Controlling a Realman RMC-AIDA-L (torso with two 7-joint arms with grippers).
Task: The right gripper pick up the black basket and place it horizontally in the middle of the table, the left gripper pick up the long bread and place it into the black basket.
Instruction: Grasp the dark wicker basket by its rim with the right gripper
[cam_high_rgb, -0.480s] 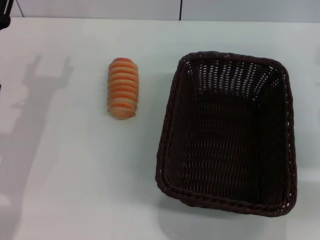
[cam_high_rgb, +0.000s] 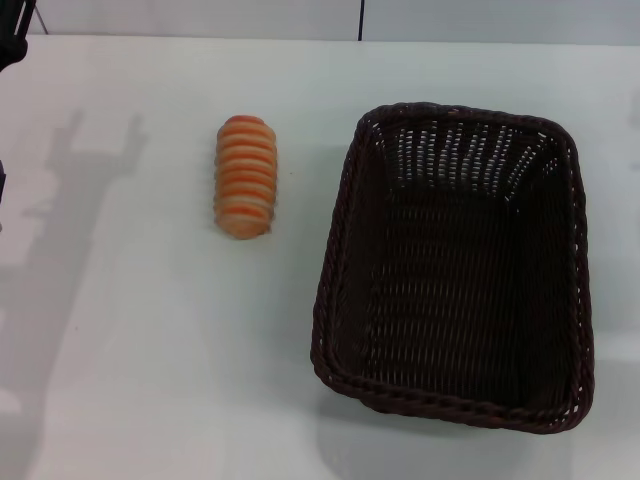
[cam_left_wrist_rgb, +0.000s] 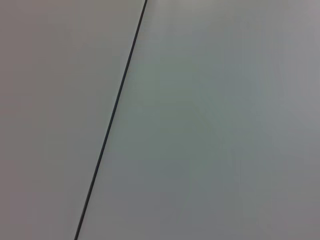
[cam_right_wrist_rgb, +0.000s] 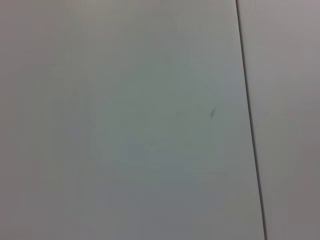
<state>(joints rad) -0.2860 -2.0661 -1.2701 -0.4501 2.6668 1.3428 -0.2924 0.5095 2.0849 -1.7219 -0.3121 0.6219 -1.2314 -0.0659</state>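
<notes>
You are looking at the black basket (cam_high_rgb: 455, 270) standing on the white counter (cam_high_rgb: 150, 380), well to the robot's right of centre, with its long axis running away from the robot, not crosswise. That orientation is what the coming move turns on, in my judgement: the basket needs turning as well as shifting toward the middle.

The long bread (cam_high_rgb: 246, 177) lies on the counter just to the left of the basket, apart from it, its long axis also running away from the robot.

Neither claw is in view. Both wrist views show only a plain pale surface with a dark seam, so you cannot tell how far either claw is open or whether it holds anything. The right arm should be nearer the basket; the bread lies on the left arm's side.

Compared with half a second earlier, basket and bread have not moved; only a dark shape (cam_high_rgb: 12, 30) left of the bread, at the far edge, has shifted slightly.
</notes>
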